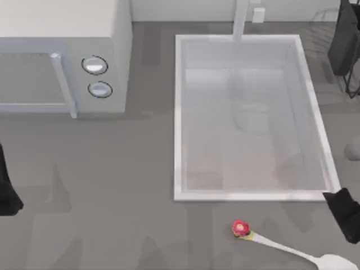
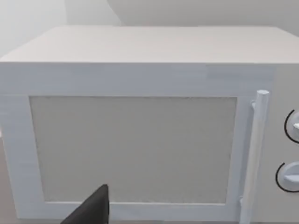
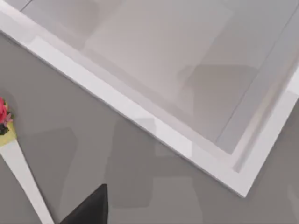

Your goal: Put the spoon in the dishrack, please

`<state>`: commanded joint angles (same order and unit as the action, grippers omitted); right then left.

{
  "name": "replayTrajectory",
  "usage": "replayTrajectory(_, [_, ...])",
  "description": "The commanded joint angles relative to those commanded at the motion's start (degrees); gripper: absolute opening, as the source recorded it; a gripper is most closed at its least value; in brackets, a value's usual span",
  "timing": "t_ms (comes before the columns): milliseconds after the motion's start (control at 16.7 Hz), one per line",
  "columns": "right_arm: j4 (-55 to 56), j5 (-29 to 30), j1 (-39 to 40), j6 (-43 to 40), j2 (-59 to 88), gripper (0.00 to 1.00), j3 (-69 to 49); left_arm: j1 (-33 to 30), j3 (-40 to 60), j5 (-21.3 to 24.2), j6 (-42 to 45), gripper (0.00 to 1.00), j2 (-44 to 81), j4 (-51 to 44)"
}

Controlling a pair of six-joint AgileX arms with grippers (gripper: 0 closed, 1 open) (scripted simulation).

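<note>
Spoon (image 1: 292, 248) count: one, flat on surface (image 1: 112, 185) near one sink (image 1: 179, 112); one dishrack (image 1: 344, 45) far right. Right end effector (image 1: 344, 214) beside spoon, finger state indeterminate.

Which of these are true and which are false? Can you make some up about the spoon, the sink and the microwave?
1. The spoon lies on the table in front of the sink. True.
2. The spoon is in the dishrack. False: the dishrack is at the far right, the spoon at the near edge.
3. The microwave stands left of the sink. True.
4. The right gripper holds the spoon. False: it is beside the sink's near right corner, apart from the spoon.
5. The microwave door is open. False: it is shut.
</note>
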<state>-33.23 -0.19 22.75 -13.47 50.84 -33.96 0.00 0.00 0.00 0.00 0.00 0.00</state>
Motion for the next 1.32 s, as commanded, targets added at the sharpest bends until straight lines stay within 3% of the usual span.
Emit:
replayTrajectory(300, [-15.86,-0.05,10.54,-6.28,25.32,1.0,-15.66,0.0,0.0,0.0,0.0,1.0,0.0,0.0])
replayTrajectory(600, [-24.88,0.03,17.04,-10.14,38.94,1.0,-26.14,0.0,0.0,0.0,0.0,1.0,0.0,0.0])
replayTrajectory(1080, [-25.94,0.06,17.87,-10.72,41.19,1.0,-27.63,0.0,0.0,0.0,0.0,1.0,0.0,0.0])
replayTrajectory(1320, [-19.4,0.07,18.09,-10.72,44.28,1.0,-24.1,0.0,0.0,0.0,0.0,1.0,0.0,0.0])
